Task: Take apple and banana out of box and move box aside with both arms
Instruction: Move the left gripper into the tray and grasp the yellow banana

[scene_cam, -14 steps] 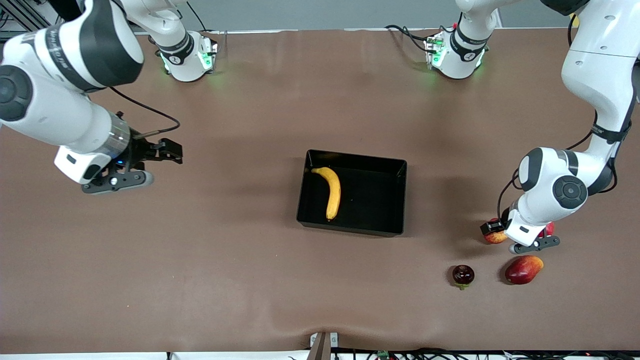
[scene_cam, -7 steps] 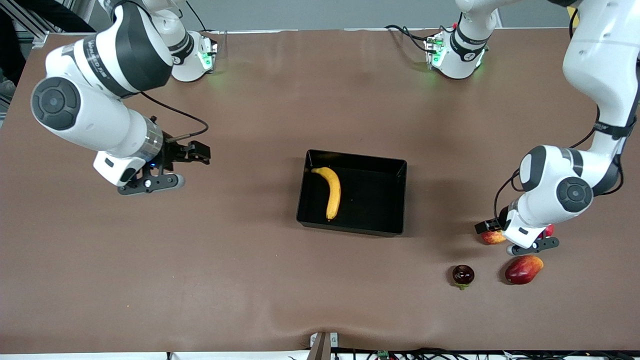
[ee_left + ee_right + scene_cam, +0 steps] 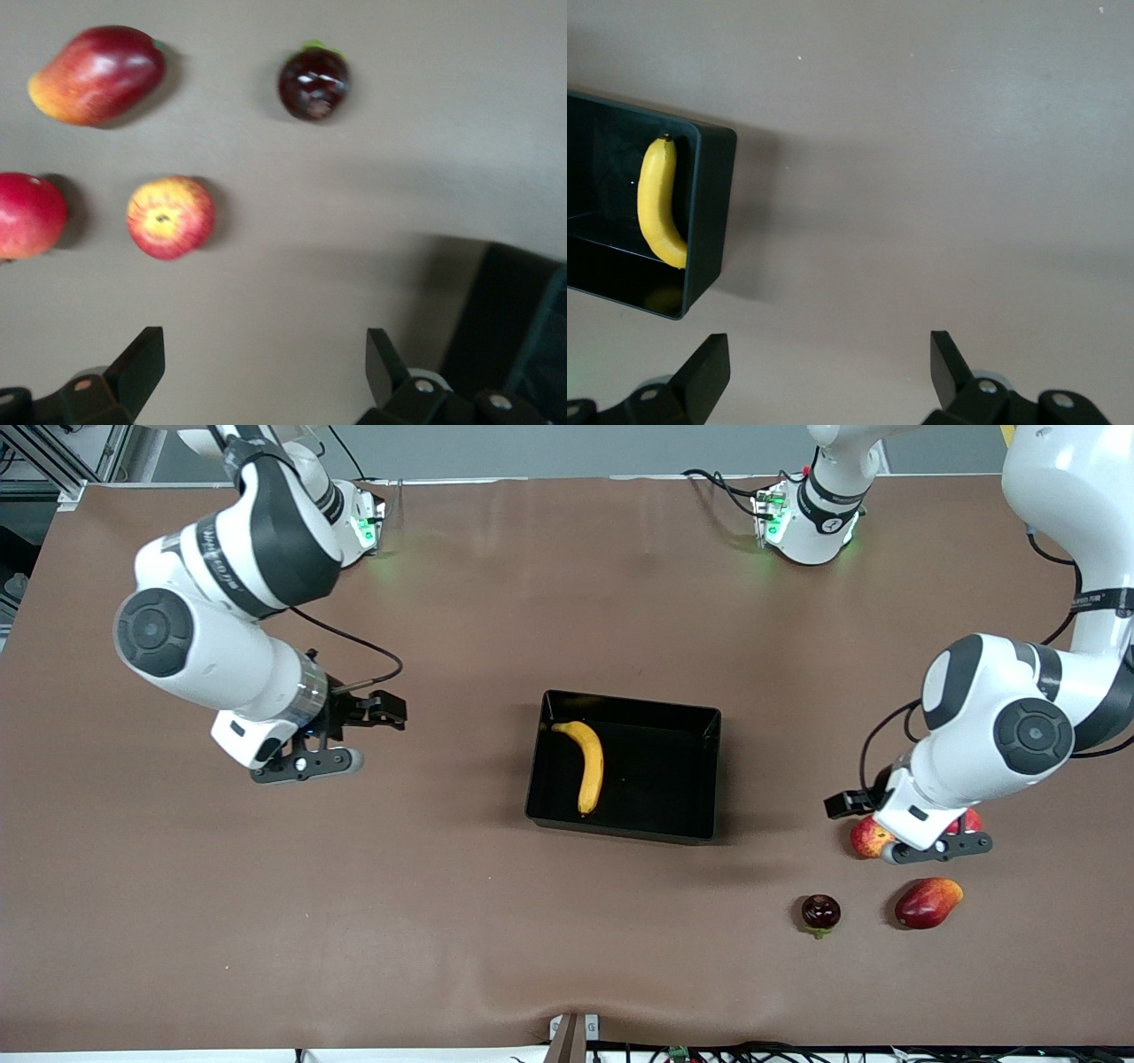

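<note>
Fingers spread wide on both grippers, holding nothing. Banana (image 3: 585, 765) inside the box (image 3: 660, 825), along the wall toward the right arm's end, long axis running from the bases' edge of the desk (image 3: 496, 584) toward the front camera. Apple (image 3: 869, 837) already out, well apart from the box toward the left arm's end, beside a plain red fruit (image 3: 27, 215); mango (image 3: 927, 903) and dark fruit (image 3: 820, 912) nearer the camera. Left gripper (image 3: 858, 818) up over the apple. Right gripper (image 3: 353, 737) over bare desk, box off toward mid-desk. Likely the nearer arm for the banana: the right; probable grip across the short width.
</note>
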Available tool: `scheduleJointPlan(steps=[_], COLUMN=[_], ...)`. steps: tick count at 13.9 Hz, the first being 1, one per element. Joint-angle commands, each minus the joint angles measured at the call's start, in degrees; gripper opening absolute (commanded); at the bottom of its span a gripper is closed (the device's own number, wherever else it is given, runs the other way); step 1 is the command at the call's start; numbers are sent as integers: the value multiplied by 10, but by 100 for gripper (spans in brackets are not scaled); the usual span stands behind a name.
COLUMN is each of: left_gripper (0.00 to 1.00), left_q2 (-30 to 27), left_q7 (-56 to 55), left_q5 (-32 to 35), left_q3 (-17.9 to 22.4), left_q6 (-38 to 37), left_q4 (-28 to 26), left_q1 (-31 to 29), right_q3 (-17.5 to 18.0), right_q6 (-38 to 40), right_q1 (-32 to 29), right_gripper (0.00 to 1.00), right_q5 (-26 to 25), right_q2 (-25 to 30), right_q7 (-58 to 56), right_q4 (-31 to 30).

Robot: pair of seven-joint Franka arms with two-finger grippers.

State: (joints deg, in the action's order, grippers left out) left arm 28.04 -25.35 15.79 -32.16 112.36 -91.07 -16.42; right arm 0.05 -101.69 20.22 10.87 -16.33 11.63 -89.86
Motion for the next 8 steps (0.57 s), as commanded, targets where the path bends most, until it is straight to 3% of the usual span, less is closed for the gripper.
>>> scheduleJointPlan(steps=[1,4,8], left_gripper=[100,100,100], left_q2=[-22,-24,13], left_q7=[-37,-76,-195], left_q5=[-3,-8,-6], left_q3=[-49,-99,-102], left_q6=[-57,-88,-86], left_q4=[21,34,47], left_q1=[1,5,81], right_q3=[-8,-8,-8], right_q6=[-16,-37,-61], right_q1=[18,22,29], right_gripper=[100,100,100], right_q5=[15,43,46], right_q2=[-16,-29,-43], right_q7=[15,24,42], right_q4=[4,3,2])
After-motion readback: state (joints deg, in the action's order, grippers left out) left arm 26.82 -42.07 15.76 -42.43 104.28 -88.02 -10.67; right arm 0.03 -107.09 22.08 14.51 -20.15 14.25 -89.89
